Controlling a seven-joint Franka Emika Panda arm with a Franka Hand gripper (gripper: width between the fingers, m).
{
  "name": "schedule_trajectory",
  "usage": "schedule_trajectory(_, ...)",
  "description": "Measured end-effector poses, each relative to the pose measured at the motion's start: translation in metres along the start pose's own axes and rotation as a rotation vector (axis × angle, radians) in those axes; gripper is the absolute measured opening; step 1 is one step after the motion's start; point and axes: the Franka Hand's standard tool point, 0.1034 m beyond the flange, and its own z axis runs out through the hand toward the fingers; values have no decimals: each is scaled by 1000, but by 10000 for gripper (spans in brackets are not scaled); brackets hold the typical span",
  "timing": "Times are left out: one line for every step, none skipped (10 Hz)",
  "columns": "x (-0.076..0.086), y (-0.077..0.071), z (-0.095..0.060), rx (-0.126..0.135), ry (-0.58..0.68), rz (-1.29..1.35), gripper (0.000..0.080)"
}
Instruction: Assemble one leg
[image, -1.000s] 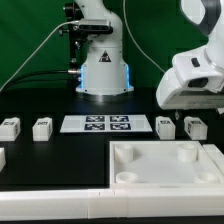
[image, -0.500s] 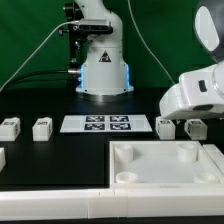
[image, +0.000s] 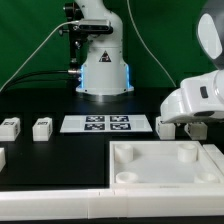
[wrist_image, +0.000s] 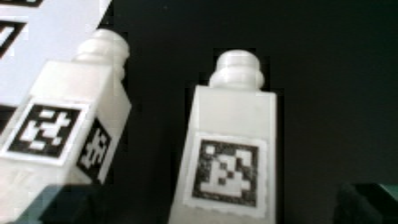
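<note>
White leg (wrist_image: 228, 150) beside its twin (wrist_image: 71, 120): my gripper (wrist_image: 210, 205) hangs above, fingers (wrist_image: 370, 198) apart, apparently lined up to straddle it.

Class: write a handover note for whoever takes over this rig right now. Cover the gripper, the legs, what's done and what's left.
Gripper: open, empty, hovers over two legs on the exterior view's right: inner leg, outer leg.
On the exterior view's left of the marker board: end leg, next leg.
Tray piece in front holds no leg.
Done: nothing fitted.
Left: grasp one leg, fit it to the tray piece.
</note>
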Motion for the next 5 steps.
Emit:
schedule_trajectory(2, -1, 2, 0, -1, -1, 649)
schedule_trajectory(0, -1, 4, -4, -21, -2, 649)
schedule_trajectory(0, -1, 6, -8, -56, -3, 649)
schedule_trajectory(2, -2, 6, -7, -52, -3, 649)
schedule_trajectory(2, -2, 6, -7, -52, -4, 649)
